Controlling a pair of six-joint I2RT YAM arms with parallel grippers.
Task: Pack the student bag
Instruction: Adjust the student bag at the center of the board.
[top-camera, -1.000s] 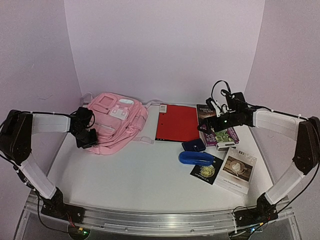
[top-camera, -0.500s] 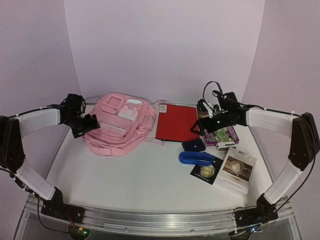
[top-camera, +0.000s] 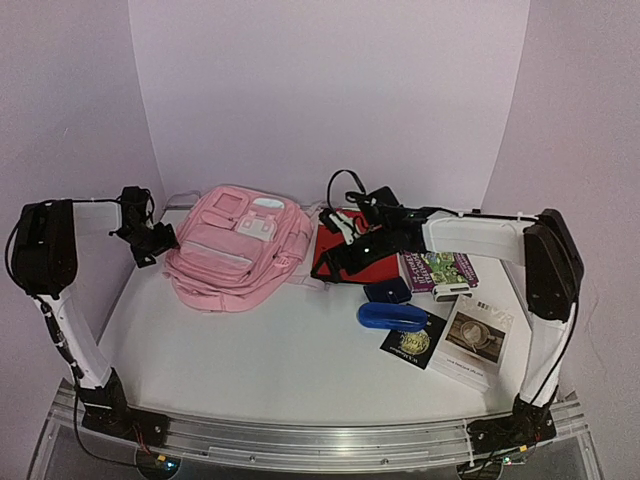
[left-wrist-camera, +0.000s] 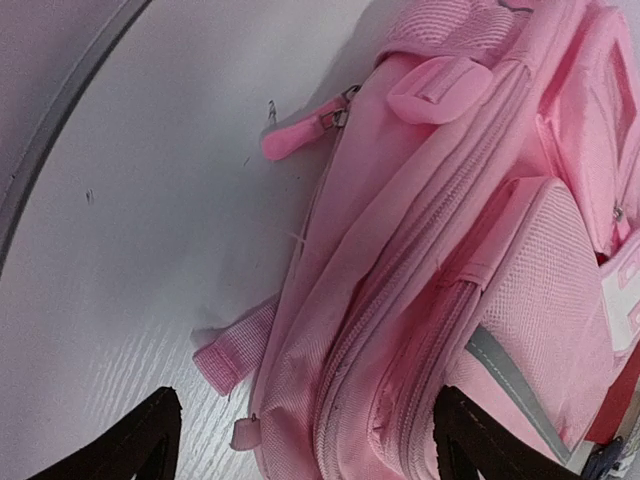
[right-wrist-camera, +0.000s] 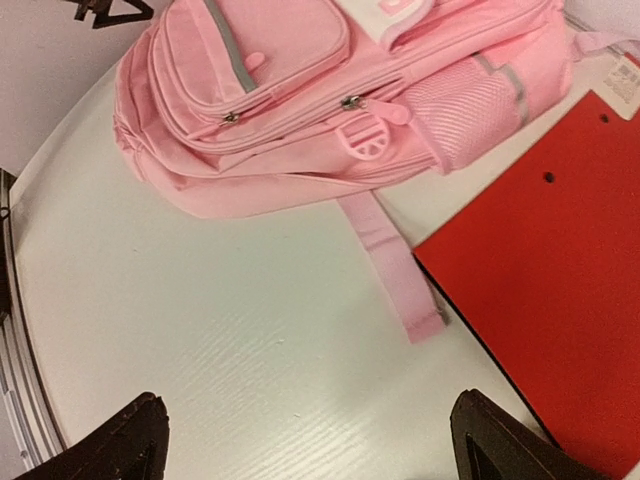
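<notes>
Two claws gape wide, both empty.
Overhead: left gripper (top-camera: 150, 244) has let go and backed off left of the student bag (top-camera: 235, 258), which lies rear-left; right gripper (top-camera: 342, 243) has swung over the red folder (top-camera: 388, 266).
Left wrist: bag zips look shut.
Right wrist: folder beside bag, nothing packed yet.

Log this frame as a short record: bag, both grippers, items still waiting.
bag: student bag lying front up, visible zips look closed
left gripper: open, empty, beside bag's left side
right gripper: open, empty, between bag and red folder
unpacked: red folder, dark blue pouch, books, right of bag
</notes>
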